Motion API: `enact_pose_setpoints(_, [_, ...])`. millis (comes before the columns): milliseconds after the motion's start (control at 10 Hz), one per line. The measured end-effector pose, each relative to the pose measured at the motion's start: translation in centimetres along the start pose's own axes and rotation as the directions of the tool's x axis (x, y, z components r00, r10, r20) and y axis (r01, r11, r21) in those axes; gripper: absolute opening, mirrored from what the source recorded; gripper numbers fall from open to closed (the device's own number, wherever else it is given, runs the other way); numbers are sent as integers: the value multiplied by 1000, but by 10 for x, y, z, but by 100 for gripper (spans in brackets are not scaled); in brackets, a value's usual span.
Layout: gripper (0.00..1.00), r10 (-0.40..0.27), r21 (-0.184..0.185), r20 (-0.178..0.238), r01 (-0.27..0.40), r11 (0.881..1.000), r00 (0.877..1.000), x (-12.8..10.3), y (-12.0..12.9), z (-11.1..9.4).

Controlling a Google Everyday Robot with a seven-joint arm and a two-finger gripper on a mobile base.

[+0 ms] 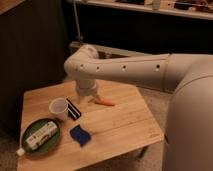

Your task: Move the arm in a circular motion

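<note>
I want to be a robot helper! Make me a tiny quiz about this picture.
1. True or false: the blue sponge lies on the green plate.
2. The pincer at the tip of the arm hangs over the table. What lies beside it, picture-right? A) spoon B) orange carrot C) banana
3. Fill in: the white cup stands picture-___ of the pincer.
Key: 1 false; 2 B; 3 left.
</note>
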Motion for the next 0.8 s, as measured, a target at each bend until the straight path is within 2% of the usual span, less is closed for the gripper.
enact_pose_setpoints(200, [65, 48, 19, 69, -50, 999, 996, -37, -36, 0])
enact_pose_setpoints(300, [65, 89, 26, 100, -92, 995, 991, -55, -62, 3])
enact_pose_setpoints(400, [65, 121, 28, 114, -124, 992, 986, -63, -82, 4])
enact_pose_setpoints(500, [65, 163, 30, 128, -168, 985, 978, -69, -108, 6])
enact_pose_setpoints(600, [65, 225, 29, 143, -232, 972, 964, -69, -149, 7])
enact_pose_setpoints(800, [65, 287, 29, 157, -295, 955, 945, -57, -192, 6])
